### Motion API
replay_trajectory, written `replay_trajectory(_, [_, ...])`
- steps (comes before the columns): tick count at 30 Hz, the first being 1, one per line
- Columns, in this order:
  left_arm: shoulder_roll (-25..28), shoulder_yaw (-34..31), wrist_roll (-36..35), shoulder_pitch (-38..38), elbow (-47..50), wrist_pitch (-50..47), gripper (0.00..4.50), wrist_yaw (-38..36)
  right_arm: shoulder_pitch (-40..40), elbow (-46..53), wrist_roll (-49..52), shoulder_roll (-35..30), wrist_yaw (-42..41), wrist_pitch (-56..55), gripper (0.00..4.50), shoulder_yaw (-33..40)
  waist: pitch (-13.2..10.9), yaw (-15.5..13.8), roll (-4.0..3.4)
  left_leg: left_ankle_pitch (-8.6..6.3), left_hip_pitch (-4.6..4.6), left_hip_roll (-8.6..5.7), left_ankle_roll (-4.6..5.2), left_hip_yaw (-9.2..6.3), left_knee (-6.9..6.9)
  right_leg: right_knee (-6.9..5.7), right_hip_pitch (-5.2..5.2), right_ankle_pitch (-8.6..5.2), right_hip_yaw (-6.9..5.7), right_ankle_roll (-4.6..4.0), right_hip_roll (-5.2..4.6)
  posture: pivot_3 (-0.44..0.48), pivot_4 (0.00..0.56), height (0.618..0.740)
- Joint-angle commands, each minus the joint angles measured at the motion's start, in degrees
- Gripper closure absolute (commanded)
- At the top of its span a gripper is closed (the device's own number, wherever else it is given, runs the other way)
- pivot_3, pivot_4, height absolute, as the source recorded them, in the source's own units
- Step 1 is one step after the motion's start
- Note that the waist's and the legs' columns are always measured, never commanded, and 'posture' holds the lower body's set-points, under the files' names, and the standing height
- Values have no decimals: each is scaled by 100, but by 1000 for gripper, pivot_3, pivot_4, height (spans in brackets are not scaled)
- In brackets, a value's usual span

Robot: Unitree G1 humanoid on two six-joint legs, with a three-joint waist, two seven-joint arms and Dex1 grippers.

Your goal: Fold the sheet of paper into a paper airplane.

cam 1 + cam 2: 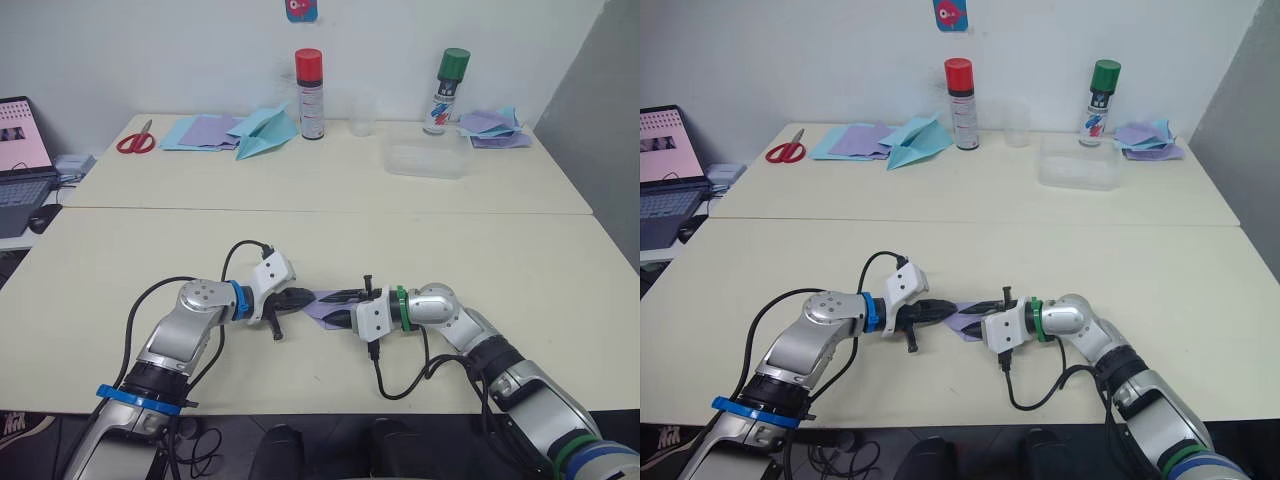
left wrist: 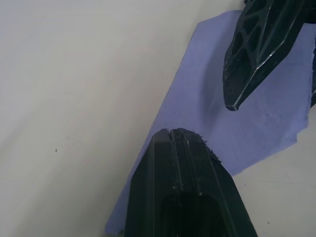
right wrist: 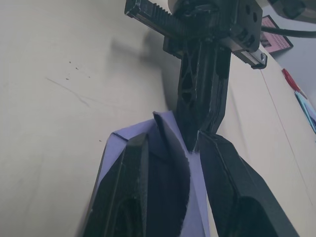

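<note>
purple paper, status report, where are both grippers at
Left gripper shut, fingers pressing on the sheet of paper. Right gripper open, fingers straddling a raised fold. Paper on the near table, partly folded. Nothing in the way.

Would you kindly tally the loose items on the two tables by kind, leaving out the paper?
Spray cans: 2, red-capped can and green-capped can
Scissors: 1
Clear cup: 1
Clear plastic container: 1
Total: 5
</note>
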State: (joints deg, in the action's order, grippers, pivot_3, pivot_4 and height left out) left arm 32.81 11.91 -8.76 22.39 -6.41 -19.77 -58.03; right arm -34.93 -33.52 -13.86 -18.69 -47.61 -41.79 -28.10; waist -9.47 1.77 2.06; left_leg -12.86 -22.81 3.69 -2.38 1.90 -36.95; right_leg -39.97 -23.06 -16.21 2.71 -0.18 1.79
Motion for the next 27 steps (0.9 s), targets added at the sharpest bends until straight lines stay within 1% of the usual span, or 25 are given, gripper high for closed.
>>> replay_trajectory(1, [38, 190, 192, -118, -192, -143, 4500, 11, -84, 230, 302, -7, -182, 33, 3807, 98, 0, 0, 0, 0, 0, 0, 0, 0, 0, 0, 0, 0, 0, 0, 0, 0, 150, 740])
replay_trajectory(3, [43, 199, 205, -101, -217, -131, 4500, 3, -75, 365, 452, -32, -324, 113, 4462, 116, 0, 0, -1, 0, 0, 0, 0, 0, 0, 0, 0, 0, 0, 0, 0, 0, 150, 740])
replay_trajectory(12, [68, 223, 235, -84, -275, -96, 4500, -20, 102, 1264, 1039, -268, -883, 879, 4462, 216, -1, -14, -2, 0, -5, -2, 0, 0, 0, 1, -2, -1, -1, -1, -3, 0, 150, 740])
replay_trajectory(17, [73, 229, 241, -73, -298, -84, 4500, -28, 166, 1512, 1244, -358, -1042, 1255, 4462, 295, -1, -16, -2, 0, -9, -4, 0, 2, 1, 5, -3, -3, -1, -1, -3, 0, 150, 740])
replay_trajectory(21, [77, 253, 270, -61, -320, -54, 4500, -30, 118, 1504, 1343, -247, -978, 1704, 4462, 415, -1, -16, -2, 0, -9, -4, 0, 1, 1, 4, -4, -3, -1, -1, -3, 0, 150, 740])
replay_trajectory(24, [75, 263, 283, -53, -325, -45, 4500, -33, 56, 1522, 1448, -55, -844, 2356, 4462, 559, -1, -11, -2, 0, -7, -3, 0, 1, 1, 3, -3, -2, -1, -1, -4, 0, 150, 740])
replay_trajectory(27, [83, 260, 295, -32, -348, -34, 4500, -41, -20, 1483, 1332, 30, -730, 2722, 4462, 625, -1, -11, -2, 0, -6, -2, 0, -3, 0, 0, -3, -2, -5, -2, -5, 0, 150, 740])
